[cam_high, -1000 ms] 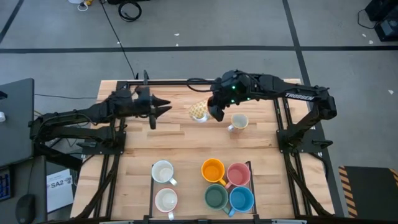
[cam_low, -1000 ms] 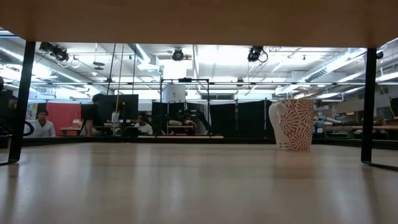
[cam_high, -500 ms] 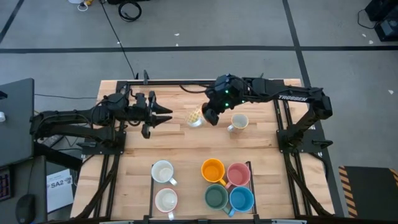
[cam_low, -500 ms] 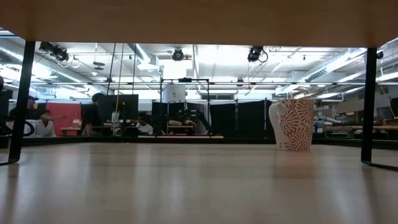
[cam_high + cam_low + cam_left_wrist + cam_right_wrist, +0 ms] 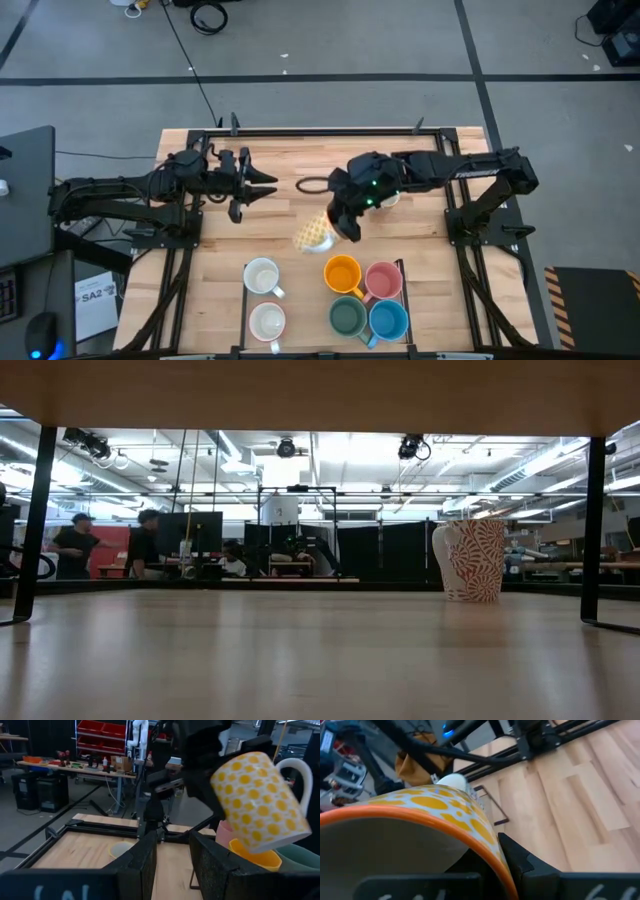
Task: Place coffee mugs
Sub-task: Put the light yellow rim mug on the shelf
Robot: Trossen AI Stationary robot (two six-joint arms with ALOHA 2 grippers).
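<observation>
The right tool [image 5: 343, 225], clenched on the dotted mug [image 5: 314, 235], has carried it from the surface's far edge toward the racked mugs [image 5: 366, 297] near the front edge, while the left tool [image 5: 262, 187] waits half-open.

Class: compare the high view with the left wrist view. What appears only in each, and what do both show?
Only the high view shows the two white mugs on the left rack and the blue mug. Only the left wrist view shows red bins on shelves behind. Both show the right tool carrying the yellow-dotted mug above the orange mug.
</observation>
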